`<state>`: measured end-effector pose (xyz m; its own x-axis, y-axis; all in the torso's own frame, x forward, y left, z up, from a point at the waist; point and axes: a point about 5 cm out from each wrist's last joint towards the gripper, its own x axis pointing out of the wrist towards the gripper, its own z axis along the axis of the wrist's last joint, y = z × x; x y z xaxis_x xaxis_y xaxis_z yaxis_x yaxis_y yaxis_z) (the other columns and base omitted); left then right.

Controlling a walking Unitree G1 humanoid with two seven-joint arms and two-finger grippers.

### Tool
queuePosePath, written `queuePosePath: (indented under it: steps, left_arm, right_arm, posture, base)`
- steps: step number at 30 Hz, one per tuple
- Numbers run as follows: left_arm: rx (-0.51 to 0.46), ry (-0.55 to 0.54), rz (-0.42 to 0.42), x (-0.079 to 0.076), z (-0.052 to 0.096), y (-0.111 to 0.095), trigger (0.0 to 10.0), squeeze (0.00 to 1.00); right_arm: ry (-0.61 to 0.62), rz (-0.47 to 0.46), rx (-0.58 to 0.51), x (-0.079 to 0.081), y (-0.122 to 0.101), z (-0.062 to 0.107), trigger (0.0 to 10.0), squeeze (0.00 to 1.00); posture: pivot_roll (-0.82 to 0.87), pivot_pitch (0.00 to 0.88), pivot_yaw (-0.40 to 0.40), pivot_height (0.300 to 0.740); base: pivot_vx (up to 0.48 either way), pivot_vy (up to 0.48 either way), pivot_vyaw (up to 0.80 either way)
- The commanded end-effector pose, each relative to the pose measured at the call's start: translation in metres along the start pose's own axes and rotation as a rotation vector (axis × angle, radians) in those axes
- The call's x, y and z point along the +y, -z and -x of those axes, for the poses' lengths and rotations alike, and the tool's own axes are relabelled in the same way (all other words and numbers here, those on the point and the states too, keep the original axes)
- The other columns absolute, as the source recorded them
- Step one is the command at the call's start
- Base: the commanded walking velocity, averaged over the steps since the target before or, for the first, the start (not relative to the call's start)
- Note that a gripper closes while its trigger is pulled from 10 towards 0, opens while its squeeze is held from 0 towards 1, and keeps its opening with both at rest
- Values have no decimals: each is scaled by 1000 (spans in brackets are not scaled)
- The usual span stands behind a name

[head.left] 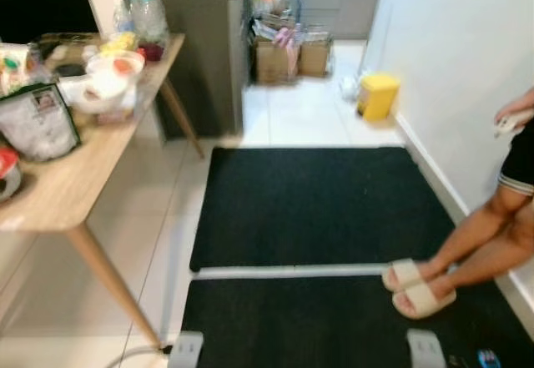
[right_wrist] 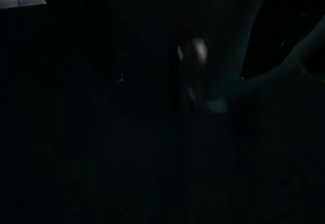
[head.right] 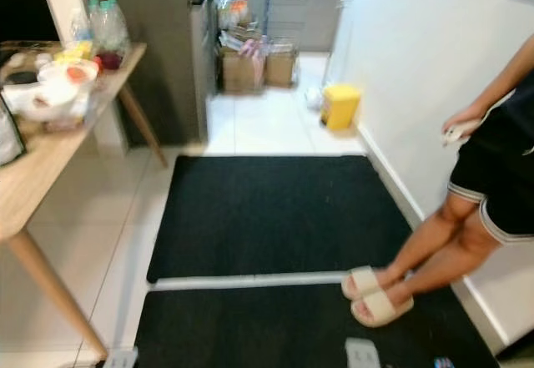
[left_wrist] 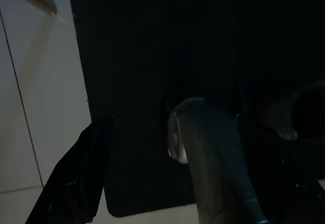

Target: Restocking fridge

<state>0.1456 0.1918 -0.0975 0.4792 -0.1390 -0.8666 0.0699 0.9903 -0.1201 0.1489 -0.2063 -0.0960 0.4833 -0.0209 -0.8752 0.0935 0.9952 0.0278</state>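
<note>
The dark grey fridge point(head.left: 204, 42) stands shut just beyond the wooden table point(head.left: 75, 180) on my left. On the table are several clear bottles point(head.left: 143, 13), a white bowl point(head.left: 113, 72), a framed packet point(head.left: 37, 122) and other groceries. My left gripper point(left_wrist: 172, 125) hangs low over the black mat point(left_wrist: 142, 56), open, with its black fingers point(left_wrist: 76, 178) spread and nothing held. My right arm moves over the mat in a very dark wrist view.
Two black mats point(head.left: 309, 205) cover the tiled floor ahead. A person in pale slippers point(head.left: 417, 289) stands at the right against the white wall point(head.left: 459, 51). A yellow bin point(head.left: 377, 95) and cardboard boxes point(head.left: 284, 57) sit further back. The table leg point(head.left: 108, 276) slants near my left.
</note>
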Motion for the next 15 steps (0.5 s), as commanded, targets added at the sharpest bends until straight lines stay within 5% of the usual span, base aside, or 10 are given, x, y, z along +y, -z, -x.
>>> queuePosePath:
  steps: [1,4,13,15]
  left_arm:
    - [-1,9,-8,-3,-1,-2,10000,0]
    - [-2,9,-7,-3,-1,-2,10000,0]
    - [-2,11,-6,-4,-1,-1,10000,0]
    - [-2,12,-6,-4,-1,-1,10000,0]
  right_arm:
    - [24,-4,-6,-8,-3,1,10000,0]
    - [25,-4,-5,-8,-2,1,10000,0]
    - [25,1,3,-8,-2,1,10000,0]
    - [26,-4,1,-8,-2,1,10000,0]
  posture:
    - [-5,0,-17,740]
    - [-5,0,-18,740]
    - [-5,0,-19,740]
    - [-5,0,-19,740]
  base:
    - [277,0,0]
    - [280,0,0]
    - [280,0,-752]
    - [277,0,0]
